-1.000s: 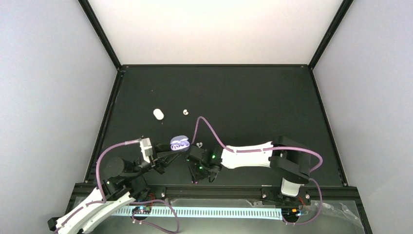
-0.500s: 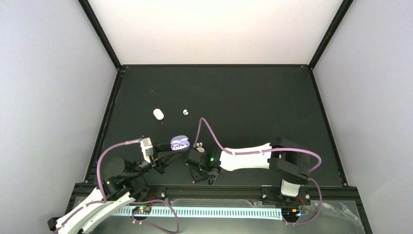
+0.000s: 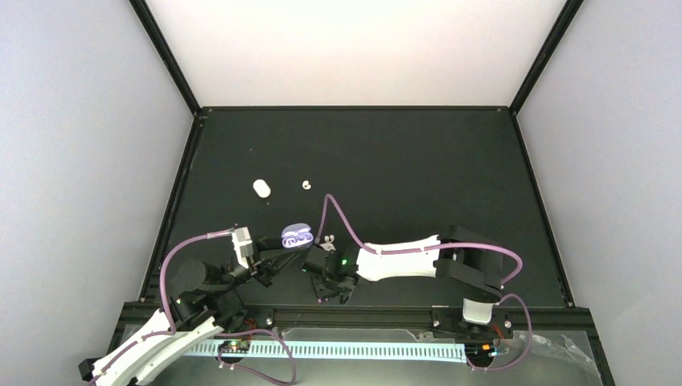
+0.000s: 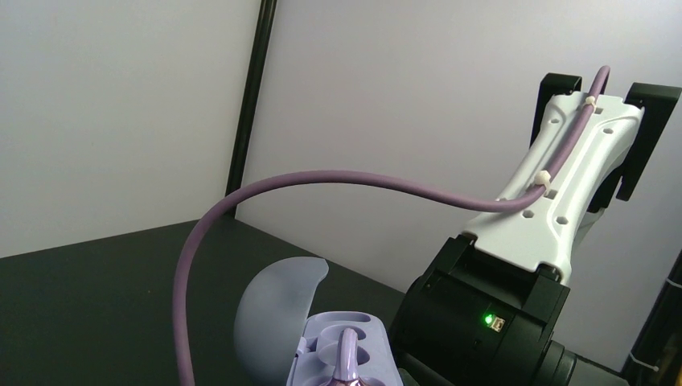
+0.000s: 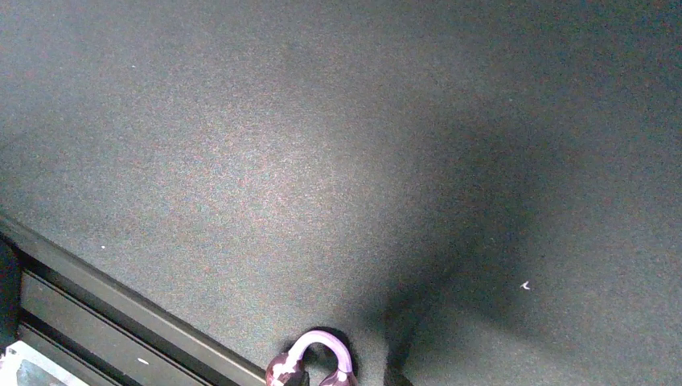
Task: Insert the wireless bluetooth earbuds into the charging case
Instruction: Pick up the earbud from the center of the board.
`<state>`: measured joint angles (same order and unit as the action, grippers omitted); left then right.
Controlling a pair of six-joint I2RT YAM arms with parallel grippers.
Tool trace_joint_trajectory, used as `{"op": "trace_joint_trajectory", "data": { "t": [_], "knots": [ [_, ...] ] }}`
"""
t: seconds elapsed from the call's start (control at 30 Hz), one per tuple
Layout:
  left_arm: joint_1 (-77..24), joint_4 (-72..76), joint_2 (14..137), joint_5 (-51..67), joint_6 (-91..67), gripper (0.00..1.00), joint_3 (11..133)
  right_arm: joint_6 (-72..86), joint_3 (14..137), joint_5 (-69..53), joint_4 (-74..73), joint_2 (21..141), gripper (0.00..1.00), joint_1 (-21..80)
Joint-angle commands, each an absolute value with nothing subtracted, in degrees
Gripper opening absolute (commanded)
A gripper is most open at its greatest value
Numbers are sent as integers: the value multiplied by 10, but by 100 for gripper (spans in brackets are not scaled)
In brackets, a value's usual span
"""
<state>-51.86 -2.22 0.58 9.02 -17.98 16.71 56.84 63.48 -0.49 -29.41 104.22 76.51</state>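
Lilac translucent plastic forms the charging case (image 3: 296,236), seen left of centre in the overhead view with its domed lid (image 4: 277,322) thrown back. It appears to be grasped at its near edge by the left pincer (image 3: 280,255), though the fingers are hidden in the wrist view. A seated lilac earbud (image 4: 347,360) is lodged in a moulded well, its thin hook standing up.

Up and left of the case, a white capsule-shaped piece (image 3: 261,188) lies on the matte black tabletop (image 3: 418,161). The far white earbud (image 3: 306,184) lies near it, and the nearer white earbud (image 3: 329,239) is just right of the case.

Further right, the right pincer (image 3: 323,273) is poised beside the case. A second lilac earbud (image 5: 318,360) shows at the bottom edge of its wrist view, but whether the pincer is clenched on it cannot be told.

The buds are judged very light, rigid, glossy and slippery — easily flicked away or twisted. A hold across the thicker body is advised, not the slender hook, with light pressure — the wells demand exact orientation.
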Motion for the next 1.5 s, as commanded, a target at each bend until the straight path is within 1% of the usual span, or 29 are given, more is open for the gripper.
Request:
{"op": "trace_joint_trajectory", "data": {
  "t": [0.0, 0.3, 0.47, 0.63, 0.87, 1.0, 1.13, 1.3, 1.47],
  "knots": [
    [-523, -32, -81, 86, -176, 2, 187, 560, 652, 6, -302, 1054, 22, 769],
    [-523, -33, -81, 85, -176, 2, 187, 555, 651, 21, -305, 1047, 11, 769],
    [-523, -33, -80, 82, -176, 1, 187, 556, 642, 53, -315, 1013, 9, 768],
    [-523, -29, -80, 75, -176, 2, 186, 555, 637, 111, -344, 956, 8, 768],
    [-522, 11, -64, 58, -167, 1, 178, 540, 641, 222, -411, 820, 5, 758],
    [-522, 74, -15, 54, -151, 2, 173, 515, 663, 324, -457, 739, 1, 754],
    [-522, 157, 63, 53, -134, 1, 179, 466, 684, 440, -464, 662, 1, 754],
    [-523, 289, 193, 67, -107, 2, 198, 339, 694, 525, -382, 589, 1, 754],
    [-522, 404, 329, 76, -78, 2, 242, 207, 719, 572, -298, 572, 1, 754]
  ]
}}
